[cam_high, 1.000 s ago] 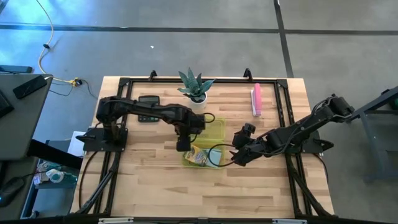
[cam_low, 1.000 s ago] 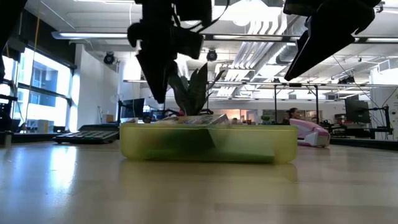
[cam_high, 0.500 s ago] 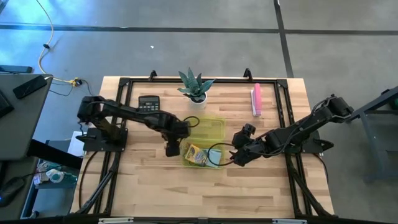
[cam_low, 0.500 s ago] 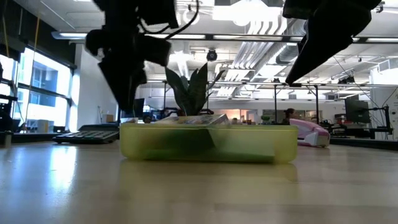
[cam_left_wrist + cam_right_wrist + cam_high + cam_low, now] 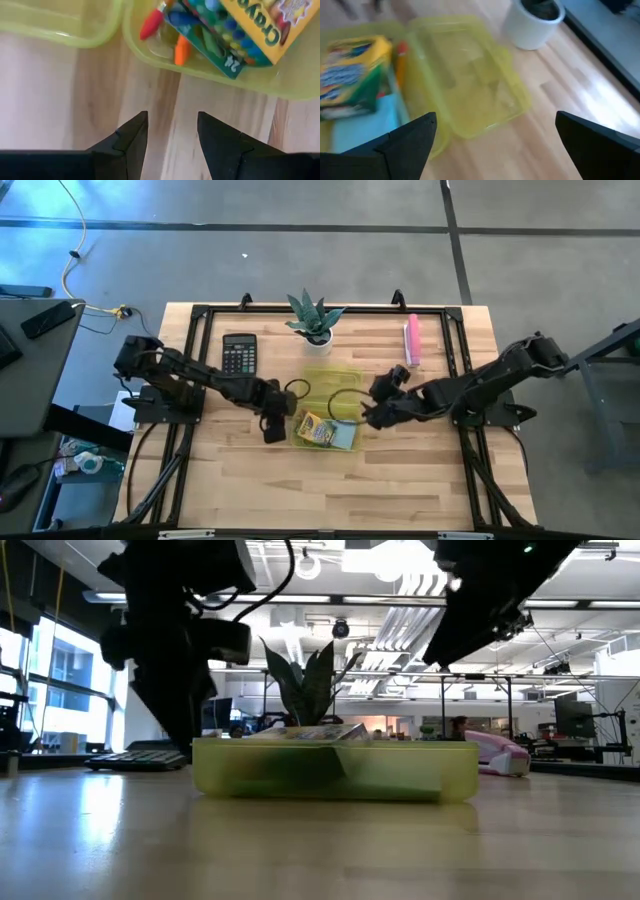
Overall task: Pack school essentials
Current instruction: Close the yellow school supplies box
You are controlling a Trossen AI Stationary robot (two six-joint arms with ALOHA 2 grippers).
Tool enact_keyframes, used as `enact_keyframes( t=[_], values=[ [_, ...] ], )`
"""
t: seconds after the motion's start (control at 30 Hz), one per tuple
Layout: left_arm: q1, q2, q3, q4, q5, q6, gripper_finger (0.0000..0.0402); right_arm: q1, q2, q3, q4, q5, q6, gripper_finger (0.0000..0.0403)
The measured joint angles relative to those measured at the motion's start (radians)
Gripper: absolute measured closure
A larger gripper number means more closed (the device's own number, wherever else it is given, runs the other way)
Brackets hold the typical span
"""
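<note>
Yellow-green plastic case point(image 5: 331, 406) on the bench held the crayon box point(image 5: 316, 428) and notepad point(image 5: 343, 437); the open, empty left gripper point(image 5: 273, 426) and right gripper point(image 5: 368, 412) flanked it, where either could have knocked its hinged lid point(image 5: 470, 72).

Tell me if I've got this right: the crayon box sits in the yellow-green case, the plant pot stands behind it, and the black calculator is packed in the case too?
Not quite. The black calculator is not in the yellow-green case; the high view shows it lying on the bare table, off to the left of the plant pot. The rest holds: the crayon box is in the case, with the pot behind it.
</note>
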Motion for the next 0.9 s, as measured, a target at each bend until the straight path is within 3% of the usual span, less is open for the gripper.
enact_keyframes(
  t=[0.17, 0.43, 0.7, 0.9],
  values=[
    [-0.035, 0.001, -0.041, 0.045, -0.032, -0.02, 0.0241, -0.12, 0.0, 0.0, -0.007, -0.016, -0.081, 0.0004],
    [0.022, 0.001, -0.045, 0.032, -0.189, 0.021, 0.0241, -0.336, 0.0, 0.0, -0.045, -0.214, -0.198, 0.0004],
    [0.202, 0.001, -0.045, 0.014, -0.12, 0.09, 0.0241, -0.502, 0.0, 0.0, -0.047, -0.434, -0.27, 0.0004],
    [0.294, 0.001, -0.045, 0.019, -0.015, 0.097, 0.0241, -0.576, 0.037, 0.0, -0.006, -0.58, -0.268, 0.0004]
  ],
)
